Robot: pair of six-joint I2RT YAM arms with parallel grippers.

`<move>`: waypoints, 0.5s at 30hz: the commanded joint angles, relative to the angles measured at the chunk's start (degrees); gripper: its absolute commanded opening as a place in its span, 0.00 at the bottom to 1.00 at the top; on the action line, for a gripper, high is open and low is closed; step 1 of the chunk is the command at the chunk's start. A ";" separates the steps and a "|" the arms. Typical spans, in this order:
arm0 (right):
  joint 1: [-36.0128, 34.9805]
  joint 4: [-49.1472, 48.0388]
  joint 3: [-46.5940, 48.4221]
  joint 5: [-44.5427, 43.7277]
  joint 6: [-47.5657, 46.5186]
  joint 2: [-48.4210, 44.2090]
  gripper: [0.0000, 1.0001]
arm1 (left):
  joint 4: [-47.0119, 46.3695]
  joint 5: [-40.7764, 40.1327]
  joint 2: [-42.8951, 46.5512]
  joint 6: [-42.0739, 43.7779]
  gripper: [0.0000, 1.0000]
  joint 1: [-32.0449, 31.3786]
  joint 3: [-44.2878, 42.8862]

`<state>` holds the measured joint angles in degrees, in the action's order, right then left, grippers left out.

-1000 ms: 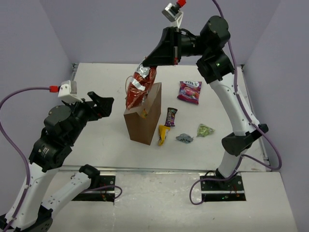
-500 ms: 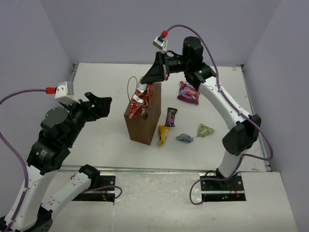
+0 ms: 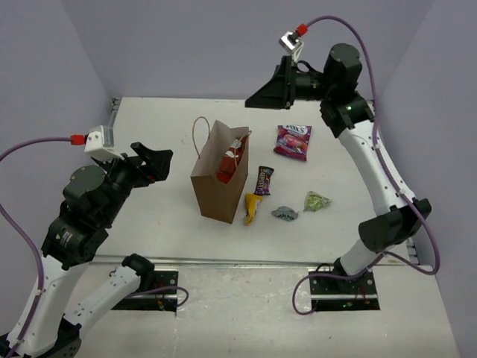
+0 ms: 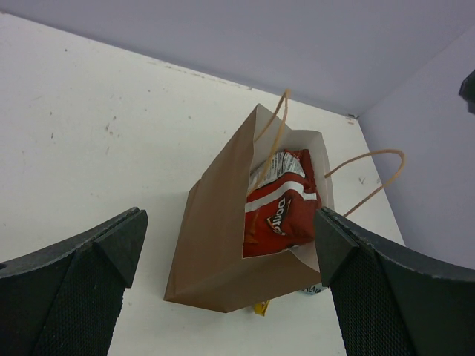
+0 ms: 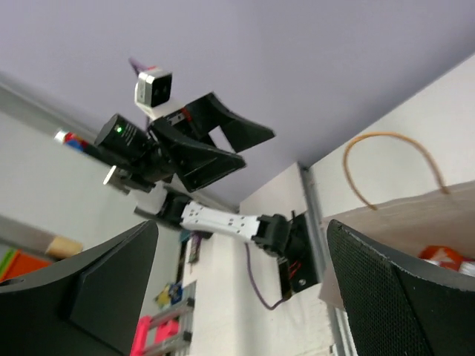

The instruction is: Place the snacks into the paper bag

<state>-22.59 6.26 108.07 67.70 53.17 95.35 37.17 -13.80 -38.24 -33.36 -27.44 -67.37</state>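
The brown paper bag [image 3: 212, 186] stands upright mid-table with its mouth open. The red chip bag [image 3: 229, 159] sits inside it, its top showing below the rim [image 4: 286, 208]. Right of the bag lie a magenta pouch [image 3: 292, 142], a dark purple bar [image 3: 263, 180], a yellow wrapper [image 3: 252, 207], a grey wrapper [image 3: 284, 213] and a green wrapper [image 3: 317, 201]. My right gripper [image 3: 255, 99] hangs open and empty, high above and behind the bag [image 5: 415, 215]. My left gripper [image 3: 154, 165] is open and empty, raised left of the bag and facing it [image 4: 215, 237].
Purple walls close the table at the back and on both sides. The bag's thin loop handle [image 3: 200, 134] sticks up on its far left side. The left arm [image 5: 171, 148] shows in the right wrist view beyond the bag.
My right gripper opened and let go of the red chip bag, which dropped into the paper bag. The right arm then rose up and back to the right. The left arm stayed put.
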 commanded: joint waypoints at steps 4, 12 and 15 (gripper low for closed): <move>9.31 19.33 0.74 -15.89 -14.91 -8.95 0.99 | -1.48 -1.14 0.01 1.29 1.00 -0.07 -1.27; 13.52 26.96 -14.28 -45.45 -20.21 -4.49 0.99 | -2.63 -0.08 -0.78 1.11 1.00 -0.07 0.05; 15.90 24.42 -16.92 -45.82 -18.72 2.72 0.99 | -2.71 -0.17 -0.35 1.28 1.00 0.02 0.40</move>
<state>-9.45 27.92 94.67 29.76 35.16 90.52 36.99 -13.87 -38.52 -33.34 -27.44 -67.33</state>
